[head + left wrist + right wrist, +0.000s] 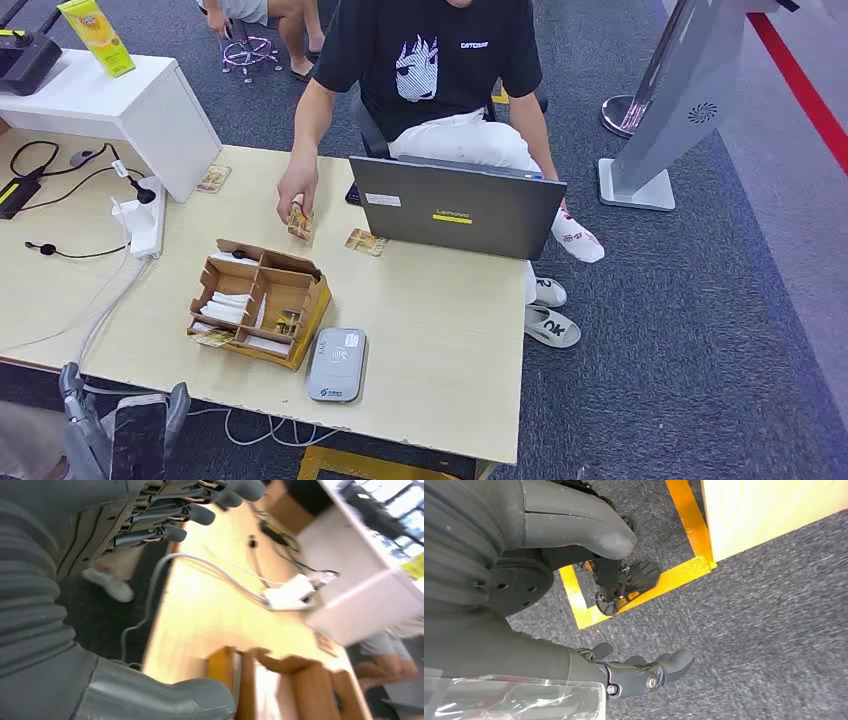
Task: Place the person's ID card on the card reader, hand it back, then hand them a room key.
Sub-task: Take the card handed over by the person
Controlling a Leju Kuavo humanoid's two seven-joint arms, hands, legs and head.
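Observation:
A person in a black T-shirt sits across the wooden table [440, 330], and their hand [298, 195] stands the ID card [299, 222] on edge on the tabletop. Near the table's front edge lies the grey card reader [337, 364]. Left of it is a cardboard organizer [258, 300] holding several cards in compartments. My left hand [125, 425] hovers at the table's near left corner, fingers apart and holding nothing; in the left wrist view this left hand [125, 525] faces the organizer [280, 680]. My right hand [524, 650] hangs over the grey carpet, empty.
A grey laptop [455, 205] stands open facing the person, with a loose card [365, 241] beside it and another card [213, 178] by a white box [130, 105]. A white power strip [145, 225] and cables lie at the left. Yellow floor tape [649, 585] runs by the table's leg.

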